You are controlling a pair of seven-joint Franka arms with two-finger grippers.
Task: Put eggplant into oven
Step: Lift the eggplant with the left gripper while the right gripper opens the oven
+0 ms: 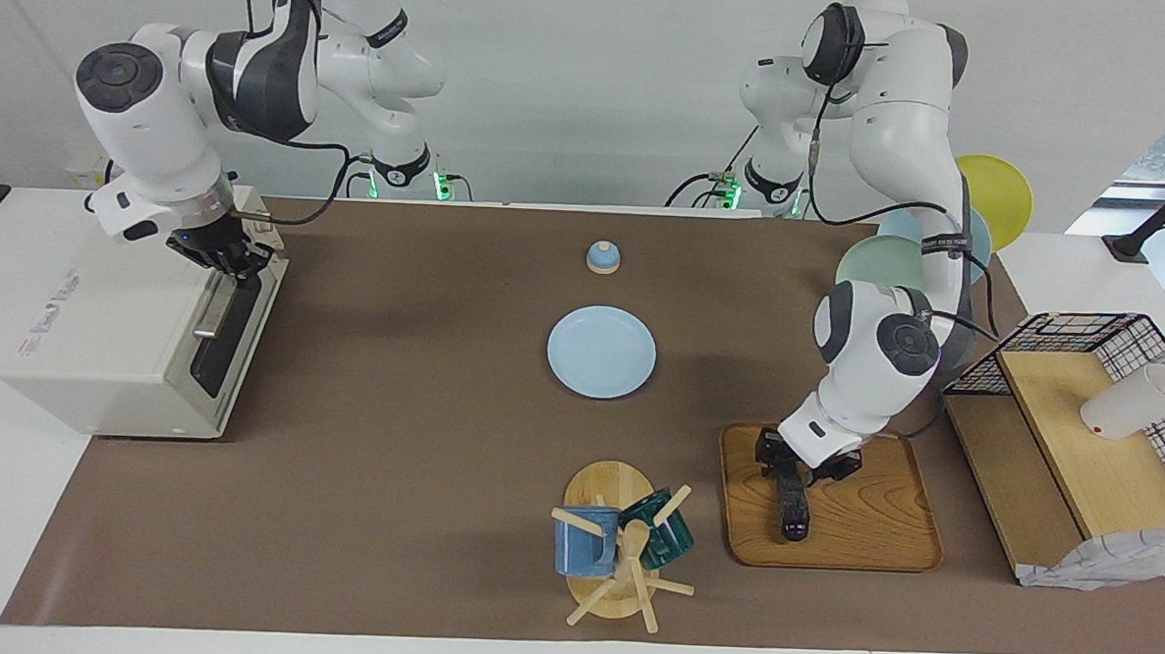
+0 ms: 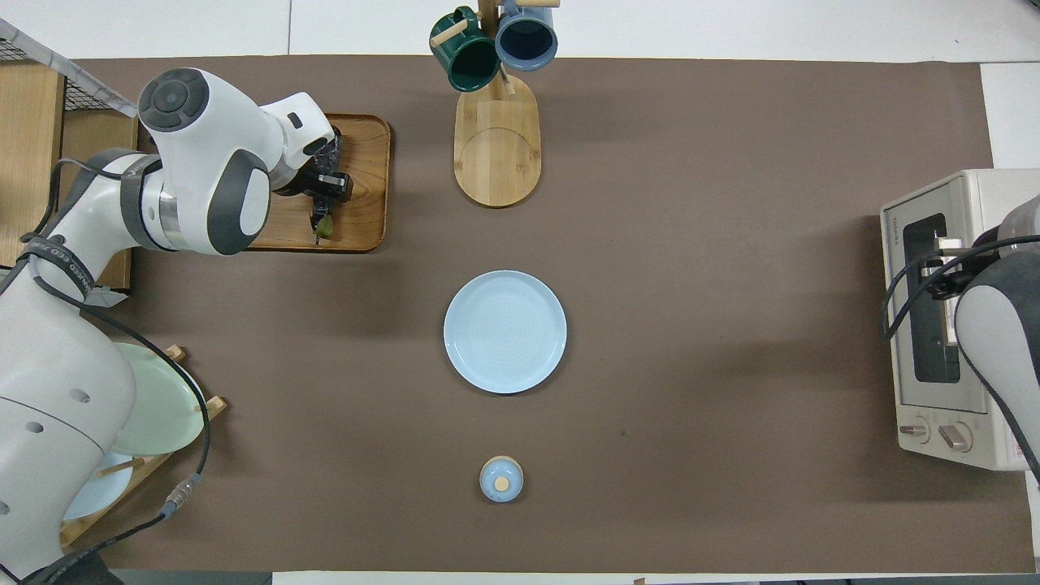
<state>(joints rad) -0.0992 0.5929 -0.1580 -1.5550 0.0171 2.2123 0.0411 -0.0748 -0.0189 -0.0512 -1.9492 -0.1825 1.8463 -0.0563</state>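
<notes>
At the right arm's end of the table stands the oven (image 1: 139, 342), my biggest concern here; its dark door looks shut, with my right gripper (image 1: 222, 257) down at the bar handle. I cannot tell whether those fingers have closed on the bar.

Well apart from the oven, toward the left arm's end, lies the wooden tray (image 1: 829, 544), farther from the robots than the oven is. My left gripper (image 1: 794, 474) is low over that tray, right at the eggplant (image 1: 794, 513). The fingers straddle the end of the eggplant that lies nearer the robots; whether they have clamped it or merely bracket it, I cannot tell.

The eggplant rests on the tray with its long axis running toward and away from the robots. Its dark body sticks out past my fingers, away from the robots, and in the overhead view the green stem tip (image 2: 323, 227) peeks out on the robots' side.

So the left arm is plainly the nearer one. As I judge it, the carry must run the table's length to the oven, and the door has to drop first.
</notes>
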